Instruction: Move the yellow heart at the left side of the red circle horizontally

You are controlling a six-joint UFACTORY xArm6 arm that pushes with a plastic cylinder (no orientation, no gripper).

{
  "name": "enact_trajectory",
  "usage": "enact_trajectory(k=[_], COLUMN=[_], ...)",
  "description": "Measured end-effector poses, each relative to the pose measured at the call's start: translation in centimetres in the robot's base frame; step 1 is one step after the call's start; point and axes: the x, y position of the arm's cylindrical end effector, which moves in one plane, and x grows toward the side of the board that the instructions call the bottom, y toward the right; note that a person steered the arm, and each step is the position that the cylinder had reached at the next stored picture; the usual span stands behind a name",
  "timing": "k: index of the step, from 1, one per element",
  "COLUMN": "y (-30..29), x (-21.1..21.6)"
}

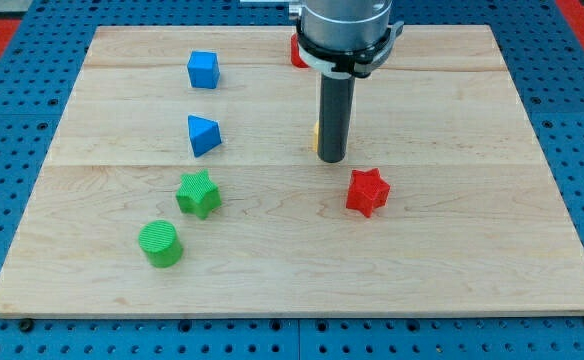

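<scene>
My rod comes down from the view's top middle, and my tip rests on the board near its middle. A sliver of a yellow block shows at the rod's left edge; the rest is hidden behind the rod, so I cannot make out its shape. A red block peeks out at the view's top, mostly hidden behind the arm's head; its shape cannot be told. The yellow sliver lies below that red block and touches or nearly touches the rod.
A red star lies just right of and below my tip. A blue cube and a blue triangle lie at the left. A green star and a green cylinder lie at the lower left. The wooden board sits on a blue pegboard.
</scene>
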Motion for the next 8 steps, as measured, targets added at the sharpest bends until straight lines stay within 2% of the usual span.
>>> enact_trajectory(k=[3, 4, 5, 6, 7, 8], y=[1.5, -4.0, -9.7, -11.6, -10.1, -8.3], x=[-9.0, -12.7, -14.3, -15.9, -14.7, -7.2])
